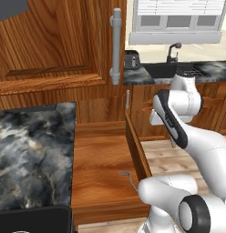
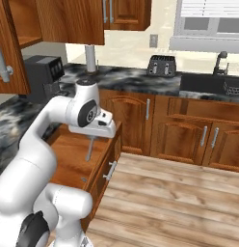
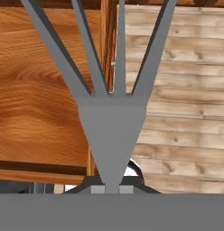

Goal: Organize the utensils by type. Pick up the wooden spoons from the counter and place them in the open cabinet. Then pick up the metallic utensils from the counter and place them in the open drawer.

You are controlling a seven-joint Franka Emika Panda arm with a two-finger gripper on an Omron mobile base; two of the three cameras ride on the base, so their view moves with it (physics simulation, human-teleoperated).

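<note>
One metal utensil already lies in the open drawer (image 1: 101, 168), a thin grey piece with a bent end (image 1: 128, 178) resting on the plain wooden bottom near the drawer's right wall, at the centre-bottom of the left base view. At the far left of that view runs the counter (image 1: 33, 154), black stone swirled with white, with no utensil to be made out on the part that shows. Moving rightward, the arm bends over the drawer's right side, and in the right base view the gripper (image 2: 91, 136) sits left of centre, pointing downward above the drawer with the fork (image 2: 90, 148) hanging handle-down from it. In the hand view the fork's neck rises from between the two fingertips (image 3: 98, 190) at the bottom centre and its four tines fan toward the top of the frame, so the jaws are clenched on the fork's handle (the narrow pinch suits so thin a piece). Behind the tines, the drawer's wood fills the left of that frame and pale floor planks the right, so the fork seems to hang about over the drawer's wall. Held upright and clear of the wood, it looks poised for release; the likely next need is a shift inward over the drawer bottom, lest the fork drop to the floor.
</note>
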